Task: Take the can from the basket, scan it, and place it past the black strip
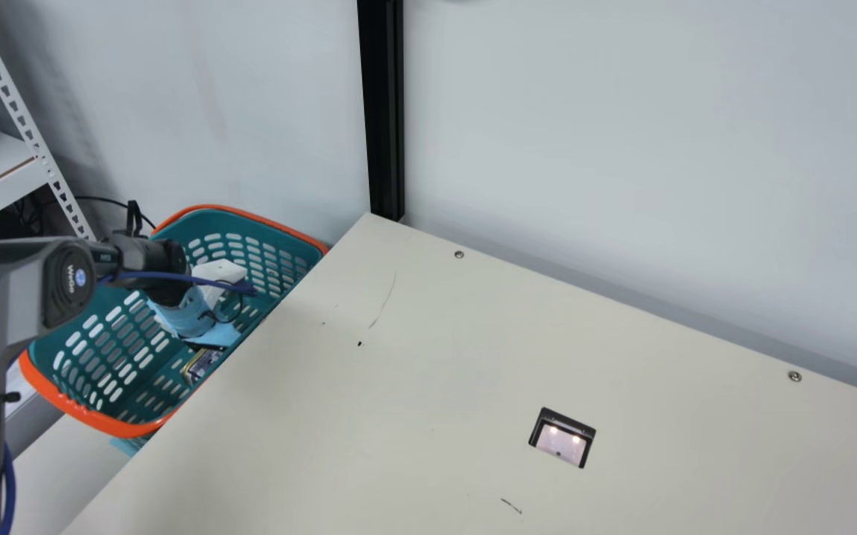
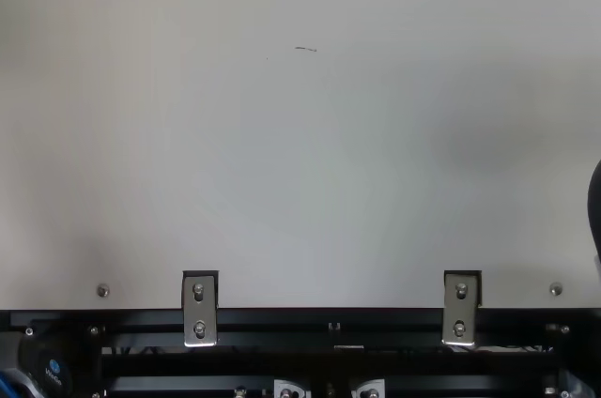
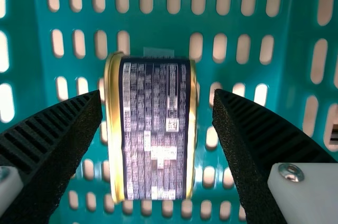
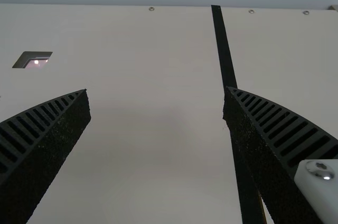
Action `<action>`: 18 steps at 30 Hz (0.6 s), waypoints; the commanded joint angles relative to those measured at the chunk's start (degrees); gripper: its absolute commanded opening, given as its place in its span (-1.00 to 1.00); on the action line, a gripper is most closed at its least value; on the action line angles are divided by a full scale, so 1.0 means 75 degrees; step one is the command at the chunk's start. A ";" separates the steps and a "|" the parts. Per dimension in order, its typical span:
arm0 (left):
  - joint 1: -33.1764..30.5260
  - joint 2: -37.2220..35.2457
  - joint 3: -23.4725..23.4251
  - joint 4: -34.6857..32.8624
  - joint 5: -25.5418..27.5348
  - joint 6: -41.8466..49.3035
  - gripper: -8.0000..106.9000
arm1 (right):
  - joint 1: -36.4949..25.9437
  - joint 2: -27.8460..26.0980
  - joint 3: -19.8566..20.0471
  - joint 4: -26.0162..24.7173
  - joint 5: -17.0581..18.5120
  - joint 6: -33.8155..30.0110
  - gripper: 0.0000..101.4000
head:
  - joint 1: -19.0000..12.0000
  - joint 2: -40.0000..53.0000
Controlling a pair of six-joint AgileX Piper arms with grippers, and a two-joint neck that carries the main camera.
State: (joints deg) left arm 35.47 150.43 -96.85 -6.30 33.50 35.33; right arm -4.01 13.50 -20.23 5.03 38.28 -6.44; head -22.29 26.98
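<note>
In the main view my left gripper (image 1: 209, 346) is down inside the teal basket (image 1: 118, 427), close to the can (image 1: 201, 365). The left wrist view has the left gripper (image 3: 157, 100) open, one finger on each side of the can (image 3: 157, 129), with gaps between. The can lies on its side on the basket's slotted bottom, gold rims at both ends. My right gripper (image 4: 157, 103) stands open over the table in the right wrist view, nothing between its fingers. The black strip (image 4: 224, 49) runs past one of them. The scanner (image 1: 562, 438) is set into the table.
The basket stands against the edge of the cream table (image 1: 428, 357). A black post (image 1: 384, 111) rises at the table's far corner by the wall. A white shelf rack (image 1: 20, 111) is behind the left arm. Metal brackets (image 2: 199, 309) hold the table's near edge.
</note>
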 commanded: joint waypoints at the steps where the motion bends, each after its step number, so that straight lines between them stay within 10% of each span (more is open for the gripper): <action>1: 0.0003 0.0129 -0.0159 -0.0057 0.0058 0.0011 0.71 | 0.0000 0.0000 0.0000 0.0000 0.0000 0.0000 1.00 | -0.0326 0.0148; 18: -0.0034 0.0646 -0.0835 -0.0218 0.0379 -0.0038 0.71 | 0.0000 0.0000 0.0000 0.0000 0.0000 0.0000 1.00 | -0.0326 0.0148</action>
State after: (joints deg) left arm 35.26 155.12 -102.98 -7.84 36.28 35.09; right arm -4.01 13.50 -20.23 5.03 38.28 -6.44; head -22.29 26.98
